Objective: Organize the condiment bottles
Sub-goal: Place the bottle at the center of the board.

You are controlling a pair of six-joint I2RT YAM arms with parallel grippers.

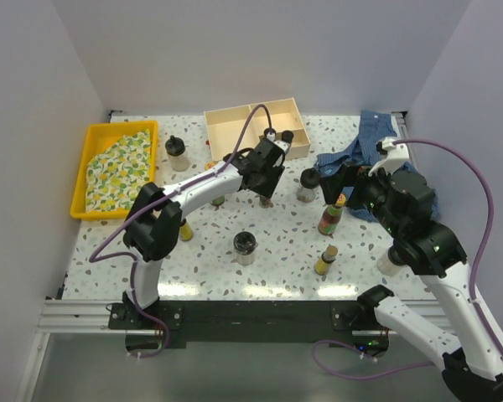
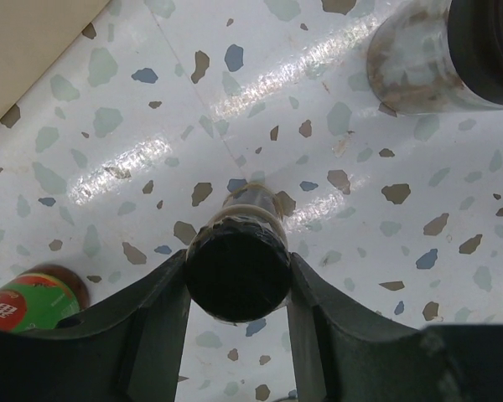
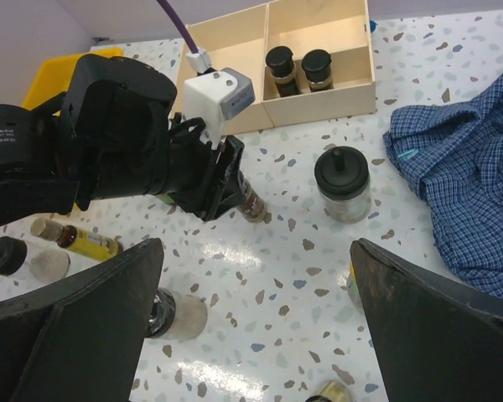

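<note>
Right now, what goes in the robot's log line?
left gripper: shut on dark-capped bottle | right gripper: open | wooden box: two bottles inside

held: dark-capped brown bottle (image 2: 236,268) between left fingers (image 2: 151,327) | box (image 3: 318,105): two dark-capped bottles (image 3: 280,67) upright, side by side, one compartment | worktop (image 1: 277,272): black-lidded jars (image 1: 308,184), orange-capped red sauce bottle (image 1: 331,216) upright, small yellow bottles (image 1: 325,261), scattered apart

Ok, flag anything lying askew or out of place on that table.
A crumpled blue checked shirt at the far right doesn't belong with condiments.
</note>
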